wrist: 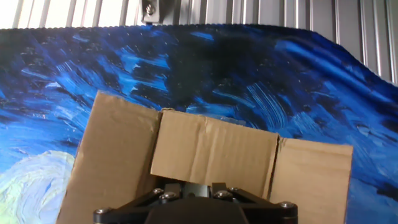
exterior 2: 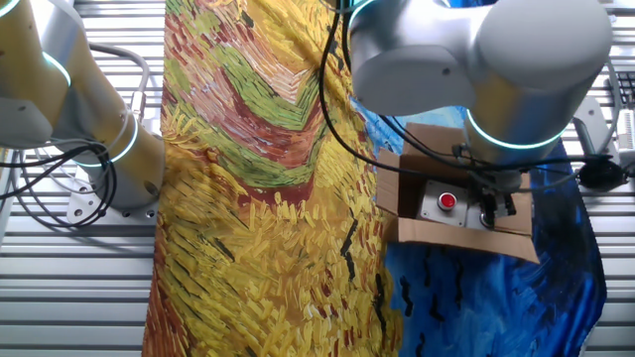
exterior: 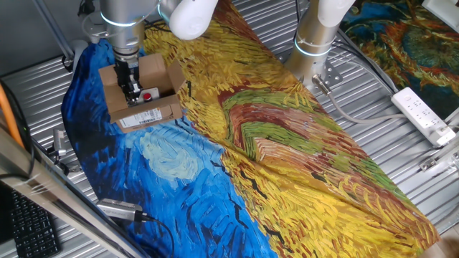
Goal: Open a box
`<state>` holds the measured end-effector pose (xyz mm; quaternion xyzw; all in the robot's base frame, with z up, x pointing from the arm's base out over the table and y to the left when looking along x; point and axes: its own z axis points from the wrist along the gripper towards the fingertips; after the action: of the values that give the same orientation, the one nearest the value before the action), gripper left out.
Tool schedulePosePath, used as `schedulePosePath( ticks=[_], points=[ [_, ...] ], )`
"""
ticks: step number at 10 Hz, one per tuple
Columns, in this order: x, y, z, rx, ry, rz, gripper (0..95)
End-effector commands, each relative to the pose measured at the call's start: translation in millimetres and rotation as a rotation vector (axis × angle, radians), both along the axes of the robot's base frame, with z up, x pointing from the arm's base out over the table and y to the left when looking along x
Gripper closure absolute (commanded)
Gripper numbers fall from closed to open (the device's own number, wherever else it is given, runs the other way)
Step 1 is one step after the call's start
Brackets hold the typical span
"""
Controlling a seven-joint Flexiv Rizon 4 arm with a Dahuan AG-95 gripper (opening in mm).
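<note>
Pincer (exterior: 133, 92): mine, black, two-fingered, lowered into the small brown corrugated cardboard box (exterior: 159, 73); fingertips slightly apart in hand view. Box: flaps folded outward, white barcode label (exterior: 141, 119) on one side, grey item with red button (exterior 2: 446, 201) inside, partly hidden. Support: blue-and-yellow painted cloth (exterior: 287, 179).

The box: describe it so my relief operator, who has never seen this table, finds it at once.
Find the painted cloth covering the table and go to its blue, swirled end, under the arm's gripper. There sits the box, small, brown corrugated cardboard, flaps spread open. Its white barcode label on one side and the red-buttoned part inside mark it out.
</note>
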<state>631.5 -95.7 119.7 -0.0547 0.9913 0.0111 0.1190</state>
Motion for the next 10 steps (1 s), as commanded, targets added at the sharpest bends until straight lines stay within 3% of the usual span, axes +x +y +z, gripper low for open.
schedulePosePath(
  ticks=[1,7,10],
  points=[
    [0.7,1.0,1.7,-0.004,-0.005,0.006,76.0],
    [6.2,3.9,17.3,-0.016,0.002,0.033,76.0],
    [4.8,3.2,21.3,-0.015,0.027,0.058,76.0]
  ],
)
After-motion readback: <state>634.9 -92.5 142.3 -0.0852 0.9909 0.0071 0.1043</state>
